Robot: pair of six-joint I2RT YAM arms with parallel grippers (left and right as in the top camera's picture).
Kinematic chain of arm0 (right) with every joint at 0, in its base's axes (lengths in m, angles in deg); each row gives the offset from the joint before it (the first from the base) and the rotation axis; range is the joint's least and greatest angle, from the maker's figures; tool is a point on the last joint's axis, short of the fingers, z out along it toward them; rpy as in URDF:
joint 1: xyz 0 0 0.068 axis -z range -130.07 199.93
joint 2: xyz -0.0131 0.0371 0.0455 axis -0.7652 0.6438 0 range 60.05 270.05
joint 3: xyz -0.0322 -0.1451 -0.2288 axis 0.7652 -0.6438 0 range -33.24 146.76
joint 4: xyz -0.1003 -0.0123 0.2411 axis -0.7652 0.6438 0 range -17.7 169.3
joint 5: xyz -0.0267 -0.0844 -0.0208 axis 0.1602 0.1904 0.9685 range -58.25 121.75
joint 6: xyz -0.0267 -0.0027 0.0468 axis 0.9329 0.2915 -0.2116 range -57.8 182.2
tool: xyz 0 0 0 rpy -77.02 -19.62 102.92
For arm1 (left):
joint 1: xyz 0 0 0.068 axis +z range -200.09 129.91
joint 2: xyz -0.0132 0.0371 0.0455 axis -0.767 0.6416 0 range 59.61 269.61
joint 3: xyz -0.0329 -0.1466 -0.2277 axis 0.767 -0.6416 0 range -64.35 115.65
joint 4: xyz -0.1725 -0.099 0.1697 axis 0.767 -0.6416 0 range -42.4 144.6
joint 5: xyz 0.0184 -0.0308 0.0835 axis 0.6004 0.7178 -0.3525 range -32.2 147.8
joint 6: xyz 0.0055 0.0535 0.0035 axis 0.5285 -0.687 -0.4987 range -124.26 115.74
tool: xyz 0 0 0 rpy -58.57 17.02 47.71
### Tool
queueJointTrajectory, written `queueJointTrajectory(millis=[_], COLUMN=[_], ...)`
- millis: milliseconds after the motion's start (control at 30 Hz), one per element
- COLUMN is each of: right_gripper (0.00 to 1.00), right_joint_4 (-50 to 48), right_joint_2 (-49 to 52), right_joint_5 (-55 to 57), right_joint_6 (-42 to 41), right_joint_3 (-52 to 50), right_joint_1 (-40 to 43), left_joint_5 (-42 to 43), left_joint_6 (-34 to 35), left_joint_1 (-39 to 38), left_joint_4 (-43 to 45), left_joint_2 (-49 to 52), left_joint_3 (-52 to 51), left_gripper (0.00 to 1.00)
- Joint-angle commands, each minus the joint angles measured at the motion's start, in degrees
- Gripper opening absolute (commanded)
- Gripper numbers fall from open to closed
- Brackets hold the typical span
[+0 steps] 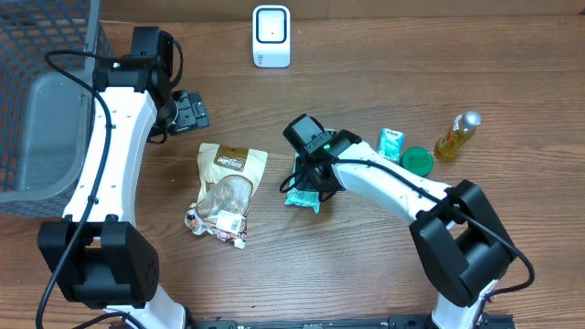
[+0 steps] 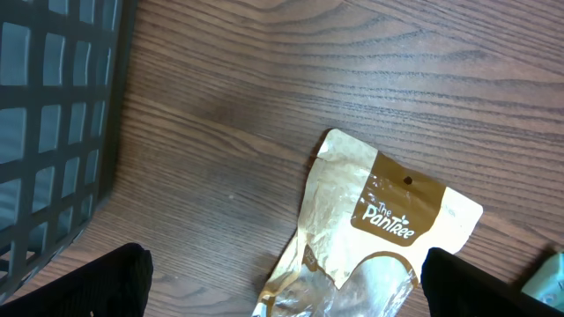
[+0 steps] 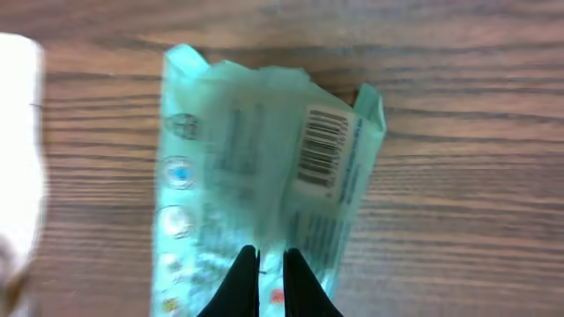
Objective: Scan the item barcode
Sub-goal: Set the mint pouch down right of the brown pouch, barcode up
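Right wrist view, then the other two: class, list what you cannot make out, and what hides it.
- green packet: right wrist view, small print blurred, lower end cut by the bottom edge; overhead, the right gripper covers most of it.
- white shape: right wrist view, blurred, cut by the left edge.
- snack bag: left wrist view, lower part cut off.
- bottle: overhead, label too small.

The snack bag (image 1: 227, 187) is lying flat near the middle of the bench (image 1: 366, 55). Behind it and slightly to its right, the scanner (image 1: 271, 37) is standing by the far edge. Well to its left and behind, the basket (image 1: 46, 37) is sitting. Just right of the snack bag, apart from it, the packet (image 1: 302, 201) is lying flat. Farther right, a small carton (image 1: 390, 143), a round container (image 1: 417, 162) and a bottle (image 1: 457, 135) are sitting in a row, the carton nearest the snack bag.
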Motion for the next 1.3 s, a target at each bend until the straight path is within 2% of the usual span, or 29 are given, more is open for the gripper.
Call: queueJointTrajectory(millis=[0,67,167,367,600,700,900,967,1167,1267], right_gripper=[0.18,0.26,0.28,0.18,0.18,0.17,0.07,0.06,0.04,0.04], right_joint_4=[0.63,0.72,1.09,0.70,-0.04,-2.67,-15.39,-17.92,-19.82,-19.50], right_joint_2=[-5.11,-5.77,-5.55,-4.28,-3.19,-3.19,-3.10,-3.10,-3.10,-3.13], right_joint_5=[-2.19,-4.74,-8.61,-10.86,-11.04,-11.43,-15.54,-17.86,-19.45,-22.14], right_joint_6=[0.90,3.56,5.05,3.89,1.09,-1.22,-6.25,-6.29,-6.34,-3.74], right_joint_3=[4.85,5.25,5.01,3.26,-1.05,-3.74,-13.16,-15.37,-15.50,-13.07], right_joint_1=[-0.13,-0.13,-0.13,-0.20,-0.20,-0.61,-2.10,-2.10,-2.19,-1.84], left_joint_5=[-0.72,-0.70,-0.70,-0.72,-0.72,-0.72,-0.72,-0.72,-0.70,-0.72], left_joint_6=[-0.68,-0.68,-0.68,-0.68,-0.68,-0.68,-0.68,-0.68,-0.68,-0.68], left_joint_1=[-0.39,-0.39,-0.39,-0.39,-0.39,-0.39,-0.39,-0.39,-0.39,-0.39], left_joint_4=[0.04,0.07,0.07,0.04,0.04,0.07,0.04,0.04,0.04,0.07], left_joint_2=[0.04,0.04,0.04,0.07,0.04,0.04,0.07,0.04,0.07,0.04], left_joint_3=[0.92,0.92,0.92,0.92,0.92,0.92,0.92,0.92,0.92,0.92], left_gripper=[1.00,1.00,1.00,0.99,1.00,1.00,1.00,1.00,1.00,1.00])
